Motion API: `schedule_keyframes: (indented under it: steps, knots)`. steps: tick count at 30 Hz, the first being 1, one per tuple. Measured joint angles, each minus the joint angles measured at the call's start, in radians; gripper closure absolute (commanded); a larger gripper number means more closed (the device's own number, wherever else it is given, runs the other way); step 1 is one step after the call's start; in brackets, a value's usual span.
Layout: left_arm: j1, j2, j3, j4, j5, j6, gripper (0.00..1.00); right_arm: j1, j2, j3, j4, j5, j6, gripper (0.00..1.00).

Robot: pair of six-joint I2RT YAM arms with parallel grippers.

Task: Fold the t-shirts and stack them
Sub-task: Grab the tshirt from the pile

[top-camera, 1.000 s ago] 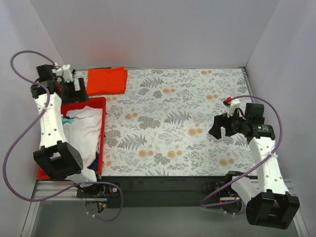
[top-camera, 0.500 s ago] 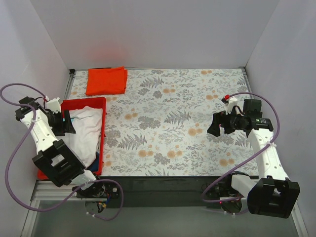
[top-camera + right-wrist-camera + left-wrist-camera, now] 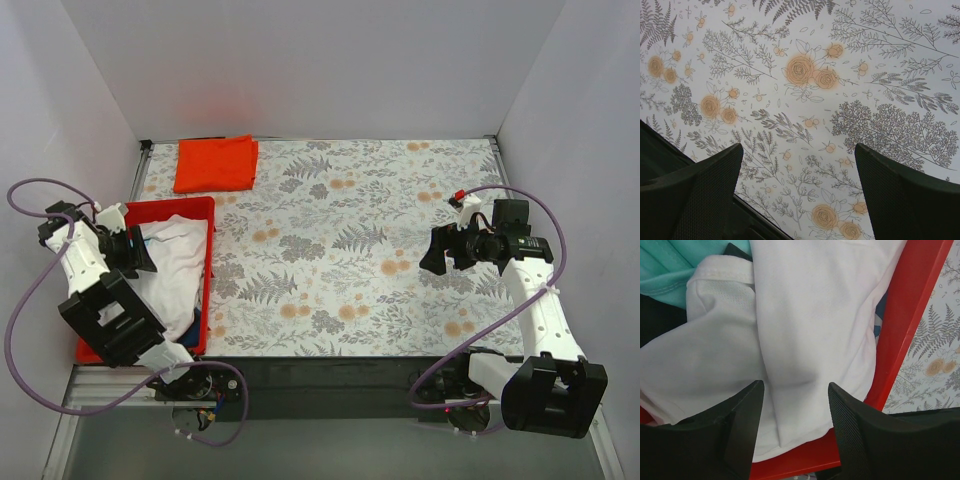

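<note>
A large white t-shirt (image 3: pixel 175 265) lies crumpled on top of the pile in the red bin (image 3: pixel 170 206). In the left wrist view the white t-shirt (image 3: pixel 805 330) covers a teal one (image 3: pixel 670 270) and a black one (image 3: pixel 655 315). My left gripper (image 3: pixel 135 250) hovers over the bin's left part. Its jaws stand partly apart above the white cloth, and the gripper (image 3: pixel 795 390) pinches nothing. An orange-red t-shirt (image 3: pixel 216 163), folded square, rests at the table's back left. My right gripper (image 3: pixel 437 255) hangs open and empty over the floral covering (image 3: pixel 805 75).
The bin's red rim (image 3: pixel 910 315) runs just right of my left fingers. White walls close in the table at the back and on both sides. The floral covering (image 3: pixel 350 250) spreads between the bin and my right arm.
My left arm has swung from the back left corner down to the bin's left side, and its jaws have narrowed. The right arm has barely shifted.
</note>
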Motion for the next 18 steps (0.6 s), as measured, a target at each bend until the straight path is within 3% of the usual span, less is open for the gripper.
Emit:
schedule_keyframes:
  steps: [6, 12, 17, 18]
  knots:
    - [0.0, 0.023, -0.018, 0.009, 0.009, -0.019, 0.52, 0.0, 0.003, 0.0, 0.0, 0.0, 0.0, 0.02]
    - [0.0, 0.022, -0.018, 0.01, 0.061, -0.032, 0.65, 0.0, 0.011, 0.0, 0.0, 0.0, 0.0, 0.02]
    - [0.0, 0.022, -0.018, 0.011, 0.081, -0.049, 1.0, 0.0, 0.013, 0.0, 0.0, 0.0, 0.0, 0.01]
    - [0.0, 0.022, -0.018, 0.012, 0.082, -0.05, 1.0, 0.0, 0.013, 0.0, 0.0, 0.0, 0.0, 0.02]
